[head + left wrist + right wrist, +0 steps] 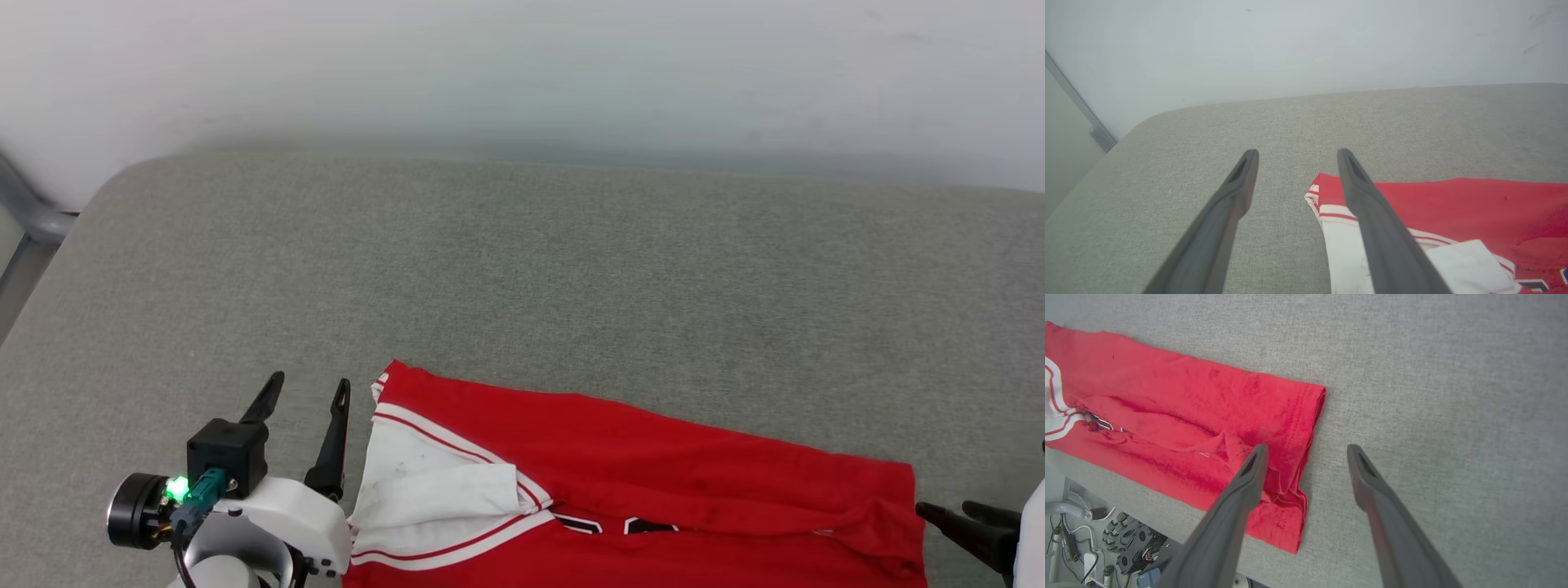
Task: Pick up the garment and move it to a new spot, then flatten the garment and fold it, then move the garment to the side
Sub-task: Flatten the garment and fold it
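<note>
The garment (pixel 653 474) lies folded into a long red band along the near edge of the grey table (pixel 522 269), with a white sleeve and striped trim at its left end. My left gripper (pixel 310 380) stands open just left of that sleeve end, nothing between its fingers. In the left wrist view the garment (pixel 1453 204) sits partly behind the right finger of the open left gripper (pixel 1297 153). My right gripper (pixel 947 508) is at the garment's right hem. In the right wrist view it (pixel 1307 448) is open over the hem of the garment (pixel 1188 416), holding nothing.
A pale wall runs behind the table. A grey metal pole (pixel 24 212) stands past the table's rounded far left corner. The robot's base and cables (pixel 1126 547) show below the table's near edge. Bare grey cloth stretches beyond the garment.
</note>
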Available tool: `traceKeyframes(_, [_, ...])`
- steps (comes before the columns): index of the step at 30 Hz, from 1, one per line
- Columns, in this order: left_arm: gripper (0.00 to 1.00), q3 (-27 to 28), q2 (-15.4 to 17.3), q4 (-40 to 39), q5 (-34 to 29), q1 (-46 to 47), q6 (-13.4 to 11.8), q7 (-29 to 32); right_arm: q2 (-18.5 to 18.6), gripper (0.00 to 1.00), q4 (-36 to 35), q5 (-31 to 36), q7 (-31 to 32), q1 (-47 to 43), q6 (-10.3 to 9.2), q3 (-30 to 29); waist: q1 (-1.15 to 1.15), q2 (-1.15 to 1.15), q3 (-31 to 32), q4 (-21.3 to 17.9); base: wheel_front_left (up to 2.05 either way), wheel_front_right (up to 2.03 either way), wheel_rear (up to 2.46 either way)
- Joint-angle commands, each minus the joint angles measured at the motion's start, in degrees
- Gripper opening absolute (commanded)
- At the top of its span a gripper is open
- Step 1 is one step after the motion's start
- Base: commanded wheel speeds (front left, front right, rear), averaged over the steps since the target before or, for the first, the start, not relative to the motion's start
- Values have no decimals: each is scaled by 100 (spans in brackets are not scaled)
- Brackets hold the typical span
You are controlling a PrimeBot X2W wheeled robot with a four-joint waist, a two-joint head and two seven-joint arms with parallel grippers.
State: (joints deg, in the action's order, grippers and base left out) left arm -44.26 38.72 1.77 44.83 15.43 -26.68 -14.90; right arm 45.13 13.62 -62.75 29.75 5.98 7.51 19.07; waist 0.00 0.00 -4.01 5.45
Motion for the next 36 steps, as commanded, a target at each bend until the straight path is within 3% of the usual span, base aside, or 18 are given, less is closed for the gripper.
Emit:
traceKeyframes(1, [100, 68, -47, -21, -72, -66, 24, -39, -44, 100, 45, -37, 25, 65, -5, -8, 0, 0, -55, 55, 0, 0, 0])
traceKeyframes(9, [100, 1170, -687, -104, -1160, -536, 206, -40, -325, 100, 477, -124, 293, 254, -5, 101, 0, 0, -321, 287, 0, 0, 0])
traceKeyframes(19, [100, 2181, -1565, -4, -2148, -1095, 741, -36, -740, 100, 557, -255, 518, 154, 5, 689, 0, 0, -495, 418, 0, 0, 0])
traceKeyframes(25, [100, 2685, -1992, 0, -2764, -1348, 1057, -36, -718, 100, 532, -369, 400, 152, 6, 903, 0, 0, -474, 429, 0, 0, 0])
traceKeyframes(26, [100, 2760, -2065, -2, -2844, -1387, 1102, -36, -699, 48, 536, -386, 389, 156, 6, 927, 0, 0, -463, 429, 0, 0, 0])
traceKeyframes(27, [100, 2838, -2115, 1, -2930, -1434, 1151, -36, -680, 30, 527, -403, 357, 167, 6, 949, 0, 0, -448, 421, 0, 0, 0])
traceKeyframes(28, [100, 2898, -2177, 17, -3011, -1473, 1204, -36, -648, 0, 520, -421, 323, 177, 5, 960, 0, 0, -435, 413, 0, 0, 0])
traceKeyframes(36, [100, 3314, -2565, 77, -3497, -1700, 1594, -36, -237, 0, 648, -512, -62, 285, -7, 848, 0, 0, -253, 312, 0, 0, 0])
